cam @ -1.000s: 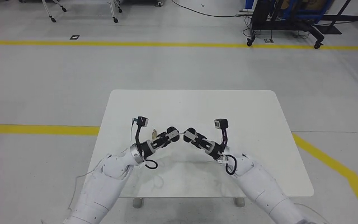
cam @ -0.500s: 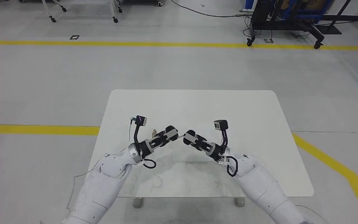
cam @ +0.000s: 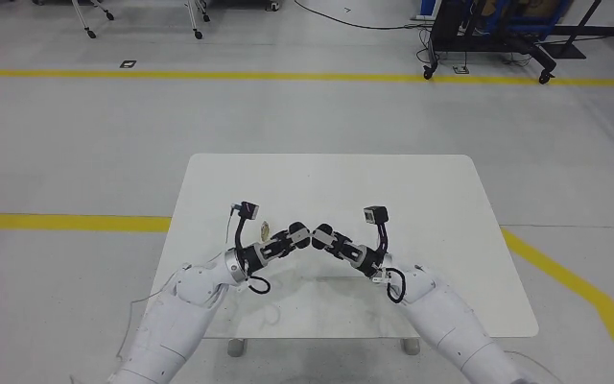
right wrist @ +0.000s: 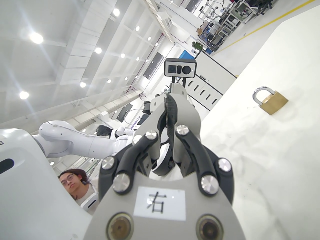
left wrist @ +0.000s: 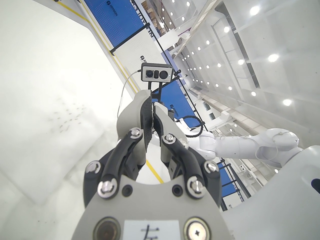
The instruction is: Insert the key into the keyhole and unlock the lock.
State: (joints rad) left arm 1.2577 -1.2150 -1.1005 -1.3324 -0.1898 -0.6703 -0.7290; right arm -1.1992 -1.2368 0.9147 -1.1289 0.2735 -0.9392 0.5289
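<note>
A brass padlock [cam: 265,228] with a closed silver shackle stands upright on the white table [cam: 432,192], just beyond my left forearm; the right wrist view has the padlock [right wrist: 272,101] off to the side of the fingers. Both grippers are raised over the table's middle, pointing tip to tip. My left gripper [cam: 299,233] [left wrist: 152,101] is shut, with a thin pale sliver between its pads that looks like the key. My right gripper [cam: 319,233] [right wrist: 168,98] is shut pad to pad; I see nothing in it. The keyhole is hidden.
The table's far half and its right side are bare white surface. Its near edge runs under both forearms. Faint scuff marks [right wrist: 250,151] dot the top near the grippers.
The two grippers have drawn slightly closer together over the table's middle, and both wrists have rolled a little. The padlock has not moved.
</note>
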